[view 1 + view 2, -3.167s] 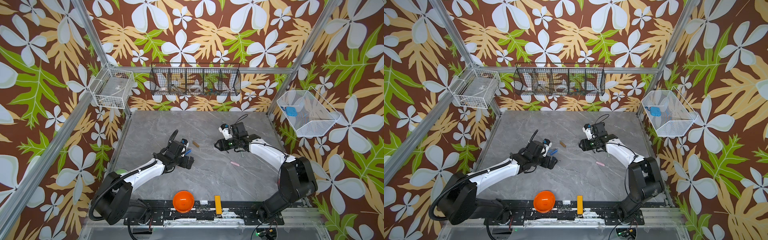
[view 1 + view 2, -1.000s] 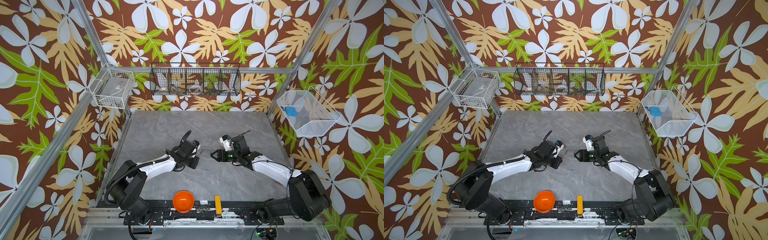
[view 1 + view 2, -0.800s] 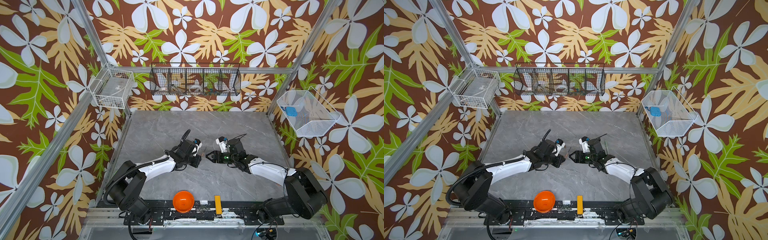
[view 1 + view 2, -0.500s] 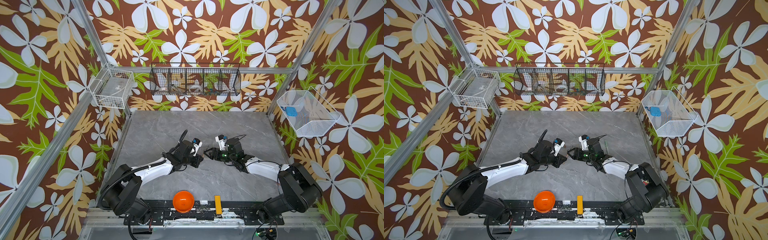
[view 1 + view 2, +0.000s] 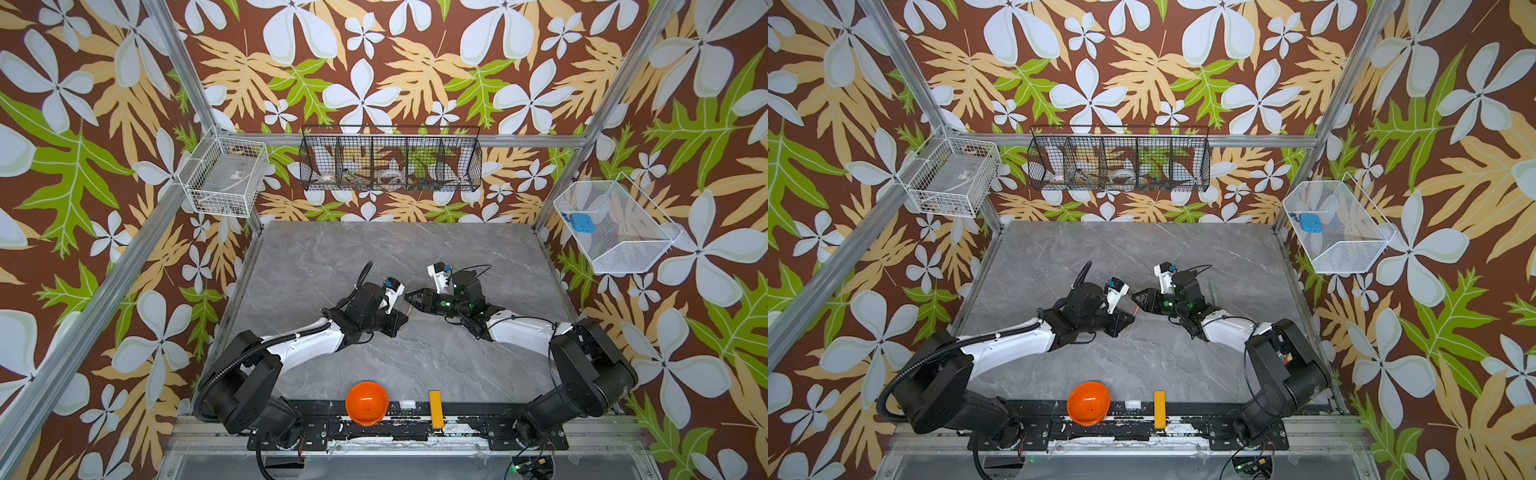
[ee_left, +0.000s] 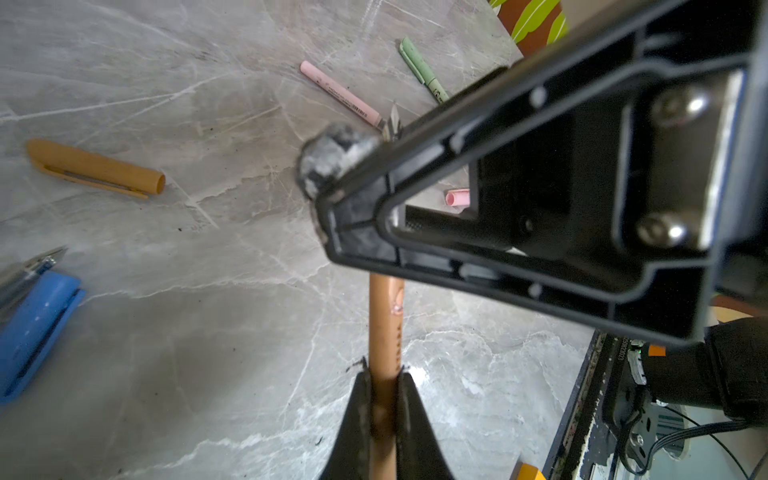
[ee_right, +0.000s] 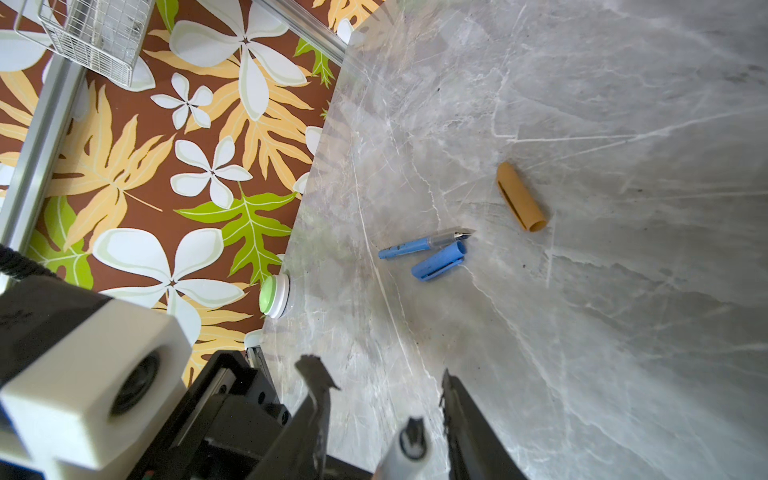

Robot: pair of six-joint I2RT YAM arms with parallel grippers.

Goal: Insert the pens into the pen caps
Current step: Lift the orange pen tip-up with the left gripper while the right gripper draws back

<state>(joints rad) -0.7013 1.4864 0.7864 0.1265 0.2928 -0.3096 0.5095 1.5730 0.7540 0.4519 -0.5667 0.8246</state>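
My left gripper (image 6: pixel 384 378) is shut on the brown pen (image 6: pixel 386 316), held above the table's middle. The pen's front end (image 7: pixel 413 440) pokes between the jaws of my right gripper (image 7: pixel 379 372), which stand apart with a gap on each side. In both top views the two grippers (image 5: pixel 405 318) (image 5: pixel 409 296) meet tip to tip. On the table lie the brown cap (image 7: pixel 521 197), the blue pen (image 7: pixel 419 245) next to the blue cap (image 7: pixel 438 262), a pink pen (image 6: pixel 340 93), a green pen (image 6: pixel 422 68) and a pink cap (image 6: pixel 457 197). The green cap is on the green pen.
An orange bowl (image 5: pixel 367 403) and a yellow bar (image 5: pixel 434 409) sit at the table's front edge. A green button (image 7: pixel 272 297) is at the table's side edge. Wire baskets (image 5: pixel 390 164) (image 5: pixel 611 226) hang on the walls.
The right gripper has moved left to meet the left one, and its jaws have narrowed around the pen's front end. The left gripper has shut on the brown pen.
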